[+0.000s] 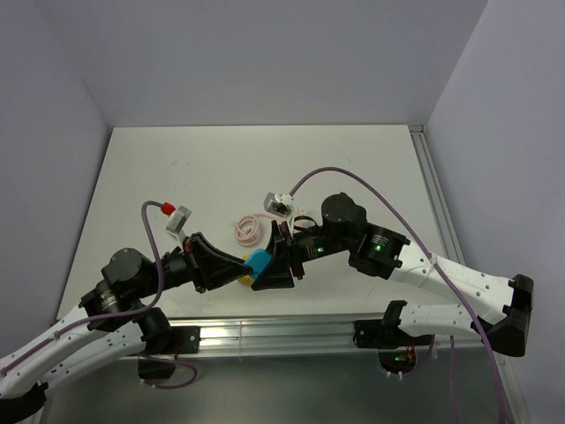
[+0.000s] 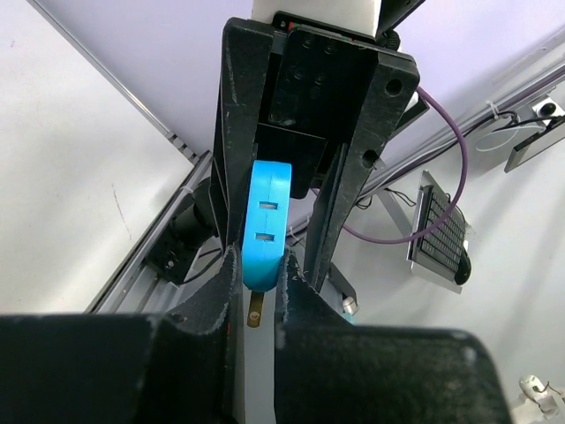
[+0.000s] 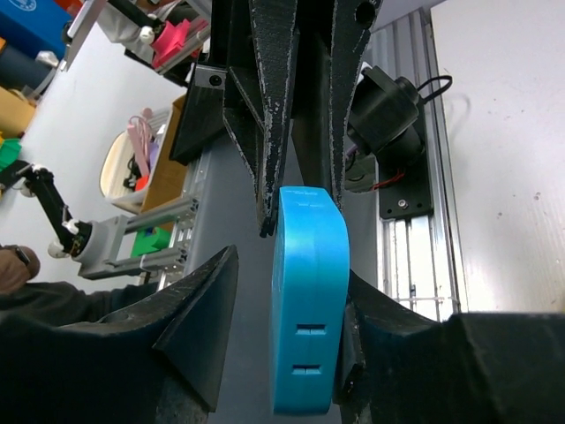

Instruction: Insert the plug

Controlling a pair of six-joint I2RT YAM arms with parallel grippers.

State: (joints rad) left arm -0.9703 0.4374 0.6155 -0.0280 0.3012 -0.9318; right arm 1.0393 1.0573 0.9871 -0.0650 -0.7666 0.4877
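Blue plug (image 1: 260, 262) sits near the table's (image 1: 221, 159) 6 o'clock edge, between both grippers. The left gripper (image 2: 259, 267) is closed to a narrow gap and pinches the plug's end, with a brass prong (image 2: 256, 311) showing between its fingers. The right gripper (image 3: 291, 265) is partly open, and the plug touches only one of its fingers. A pink coil (image 1: 249, 230) lies at the plug's 11 o'clock.

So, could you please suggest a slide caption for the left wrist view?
Left pincer gripping the blue two-slot block between the open fingers of the right pincer.
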